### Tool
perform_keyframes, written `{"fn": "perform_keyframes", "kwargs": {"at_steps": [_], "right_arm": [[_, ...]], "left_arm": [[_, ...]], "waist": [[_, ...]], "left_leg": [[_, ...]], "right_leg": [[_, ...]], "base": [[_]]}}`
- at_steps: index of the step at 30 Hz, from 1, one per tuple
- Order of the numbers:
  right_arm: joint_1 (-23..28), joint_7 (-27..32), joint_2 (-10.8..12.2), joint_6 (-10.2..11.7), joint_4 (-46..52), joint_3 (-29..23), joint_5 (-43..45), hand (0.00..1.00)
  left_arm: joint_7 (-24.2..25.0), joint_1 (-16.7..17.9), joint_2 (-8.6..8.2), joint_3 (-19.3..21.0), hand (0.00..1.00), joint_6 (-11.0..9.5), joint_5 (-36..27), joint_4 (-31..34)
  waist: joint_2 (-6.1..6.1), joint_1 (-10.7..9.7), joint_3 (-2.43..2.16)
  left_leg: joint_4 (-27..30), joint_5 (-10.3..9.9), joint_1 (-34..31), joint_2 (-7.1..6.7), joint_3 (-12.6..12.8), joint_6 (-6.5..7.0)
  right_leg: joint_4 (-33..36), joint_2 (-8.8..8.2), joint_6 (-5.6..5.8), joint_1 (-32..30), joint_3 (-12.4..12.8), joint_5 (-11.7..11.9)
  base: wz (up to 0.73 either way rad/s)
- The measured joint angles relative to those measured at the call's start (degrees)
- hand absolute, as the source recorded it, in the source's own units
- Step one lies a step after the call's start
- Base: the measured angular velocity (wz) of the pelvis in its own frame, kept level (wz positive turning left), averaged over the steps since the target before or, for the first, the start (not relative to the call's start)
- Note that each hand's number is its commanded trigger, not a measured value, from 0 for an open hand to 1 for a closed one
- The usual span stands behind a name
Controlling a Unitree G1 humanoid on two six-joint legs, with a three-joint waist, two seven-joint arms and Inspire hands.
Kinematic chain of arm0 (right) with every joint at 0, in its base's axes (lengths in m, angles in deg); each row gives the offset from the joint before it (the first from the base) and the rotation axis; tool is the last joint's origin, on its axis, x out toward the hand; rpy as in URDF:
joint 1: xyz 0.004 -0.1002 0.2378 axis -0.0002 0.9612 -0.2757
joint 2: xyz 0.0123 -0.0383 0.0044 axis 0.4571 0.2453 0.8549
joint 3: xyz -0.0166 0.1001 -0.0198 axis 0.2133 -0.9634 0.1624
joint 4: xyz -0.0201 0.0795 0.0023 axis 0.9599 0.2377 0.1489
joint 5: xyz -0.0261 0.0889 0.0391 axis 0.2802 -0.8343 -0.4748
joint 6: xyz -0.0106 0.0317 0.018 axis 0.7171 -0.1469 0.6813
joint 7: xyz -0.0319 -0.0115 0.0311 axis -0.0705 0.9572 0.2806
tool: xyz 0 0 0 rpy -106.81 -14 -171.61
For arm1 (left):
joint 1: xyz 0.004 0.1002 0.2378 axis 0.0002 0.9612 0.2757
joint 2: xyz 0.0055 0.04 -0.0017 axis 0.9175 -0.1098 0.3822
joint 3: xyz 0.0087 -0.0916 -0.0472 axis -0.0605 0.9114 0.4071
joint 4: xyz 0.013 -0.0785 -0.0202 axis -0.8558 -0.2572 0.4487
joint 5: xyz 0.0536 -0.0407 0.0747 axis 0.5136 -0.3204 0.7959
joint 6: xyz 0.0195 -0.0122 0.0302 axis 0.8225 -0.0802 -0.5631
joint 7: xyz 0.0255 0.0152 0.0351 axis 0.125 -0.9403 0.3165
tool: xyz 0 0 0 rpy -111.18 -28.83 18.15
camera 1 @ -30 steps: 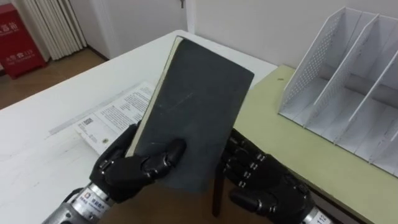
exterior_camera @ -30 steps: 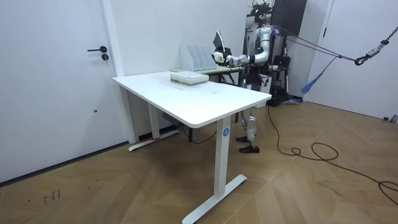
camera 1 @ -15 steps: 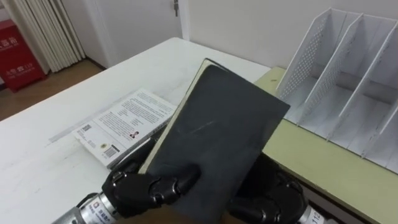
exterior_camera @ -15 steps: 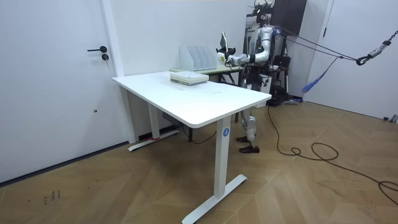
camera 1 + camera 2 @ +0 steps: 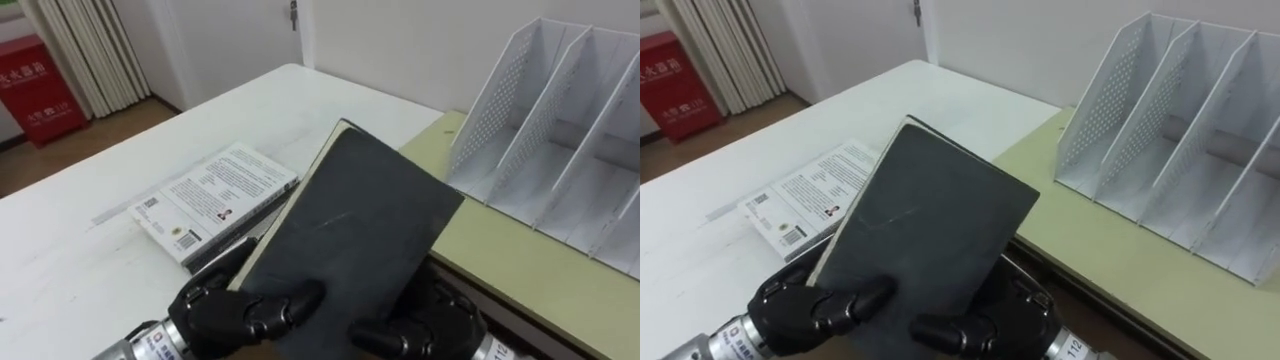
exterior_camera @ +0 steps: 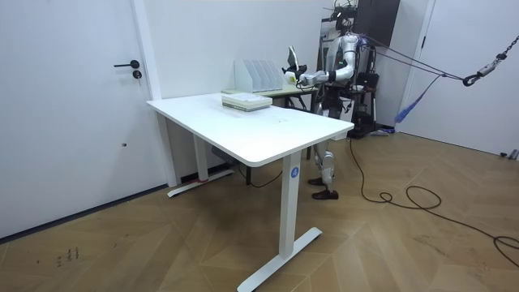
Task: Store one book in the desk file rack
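Note:
I hold a black book (image 5: 350,230) tilted up in front of me, its top corner leaning to the right. My left hand (image 5: 235,310) is shut on its lower left edge, thumb on the cover. My right hand (image 5: 420,330) is at its lower right edge, fingers curled onto the cover. The white file rack (image 5: 560,130) stands on the green desk (image 5: 520,270) at the right, its slots empty, a short way beyond the book. In the room view the book (image 6: 290,58) is held up just right of the rack (image 6: 258,75).
A second book (image 5: 215,195) with a white printed cover lies on the white table (image 5: 90,250) to the left, on a small stack. The white table meets the green desk. A red box (image 5: 40,85) stands on the floor far left.
The book has sunk and leans more to the right, nearer the rack. My right hand's fingers have come round onto the cover. The view has shifted slightly.

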Motion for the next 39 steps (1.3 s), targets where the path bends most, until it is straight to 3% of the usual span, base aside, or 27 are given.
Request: {"fn": "perform_keyframes", "kwargs": {"at_steps": [8, 14, 25, 26, 27, 28, 39], "right_arm": [[0.0, 8.6, -1.0, 0.1, 1.9, 1.3, 0.3, 1.00], [0.0, 11.1, -2.3, 0.1, 2.8, 2.5, 0.9, 1.00], [0.2, 11.8, -2.7, 0.1, 2.8, 2.9, 3.7, 1.00], [0.2, 11.8, -2.8, 0.1, 2.8, 2.9, 4.3, 1.00], [0.2, 11.8, -2.8, 0.1, 2.8, 2.9, 4.6, 1.00], [0.1, 11.8, -2.8, 0.0, 2.8, 2.9, 5.0, 1.00], [0.1, 11.7, -3.3, -0.1, 2.7, 2.9, 5.6, 1.00]], "left_arm": [[0.5, 0.0, 0.94, -1.5, 1.00, 0.0, -3.7, -3.2], [0.5, 0.0, 1.24, -1.7, 1.00, 0.0, -3.7, -4.9], [0.7, 0.2, 1.23, -2.4, 1.00, 0.3, -3.8, -7.0], [0.7, 0.2, 1.24, -2.5, 0.85, 0.3, -3.6, -7.4], [0.7, 0.2, 1.24, -2.5, 0.14, 0.3, -3.6, -7.6], [0.9, 0.2, 1.23, -2.6, 0.00, 0.3, -3.6, -8.0], [3.1, 0.0, 1.12, -2.7, 0.00, -1.2, -2.6, -11.9]], "waist": [[-0.59, 0.5, -0.04], [-0.77, 0.5, 0.04], [-0.73, 0.5, 0.22], [-0.71, 0.4, 0.23], [-0.69, 0.4, 0.24], [-0.69, 0.4, 0.34], [-1.13, 0.5, 0.71]], "left_leg": [[-0.1, 0.0, -0.1, 0.00, 0.3, 0.00], [0.0, 0.0, 0.0, 0.00, 0.3, 0.00], [-0.2, 0.0, 0.0, 0.08, 1.0, 0.00], [-0.3, 0.0, 0.0, 0.08, 1.0, 0.00], [-0.3, 0.0, 0.0, 0.08, 1.0, 0.00], [-0.4, 0.0, 0.0, 0.09, 1.0, 0.00], [-0.7, 0.0, 0.0, 0.08, 1.2, 0.00]], "right_leg": [[0.3, -0.02, 0.00, -0.3, 0.1, -0.2], [0.4, -0.02, 0.00, -0.5, 0.1, -0.2], [0.8, 0.28, -0.01, -0.9, 1.4, -0.2], [0.8, 0.29, -0.02, -0.9, 1.4, -0.2], [0.8, 0.30, -0.02, -0.9, 1.5, -0.2], [0.8, 0.31, -0.02, -0.9, 1.4, -0.2], [0.7, 0.32, -0.01, -0.9, 1.5, -0.2]], "base": [[0.00], [0.00], [-0.03], [0.00], [0.00], [0.00], [0.00]]}}
